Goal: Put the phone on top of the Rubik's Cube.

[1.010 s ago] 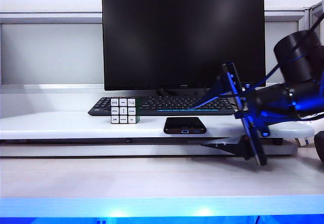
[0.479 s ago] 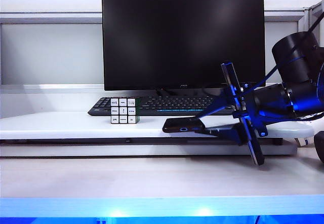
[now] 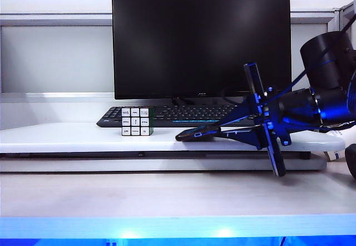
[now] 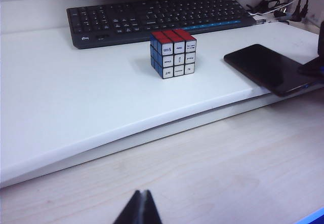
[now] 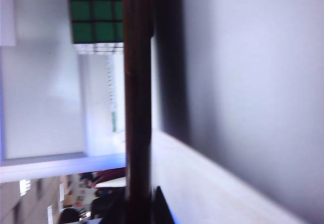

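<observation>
The phone (image 3: 196,133), thin and black, is tilted just above the white shelf (image 3: 67,137), with its right end raised. My right gripper (image 3: 217,130) is shut on that end, one finger above and one below. In the right wrist view the phone (image 5: 137,92) runs edge-on as a dark band out from the right gripper (image 5: 136,206). The Rubik's Cube (image 3: 137,121) stands on the shelf left of the phone and apart from it, showing white tiles. Its green face (image 5: 96,11) shows beyond the phone. My left gripper (image 4: 140,208) is shut and empty over the lower desk, short of the Rubik's Cube (image 4: 173,53) and phone (image 4: 268,67).
A black keyboard (image 3: 178,114) lies behind the cube and phone, under a dark monitor (image 3: 201,43). Cables (image 4: 283,1) bunch at the keyboard's far end. The shelf's front edge (image 4: 152,133) drops to the wooden desk (image 3: 167,193).
The right gripper's fingers, wide apart a second ago, have closed on the phone's right end. The phone has tipped up at that end and shifted slightly left. The left arm stays still.
</observation>
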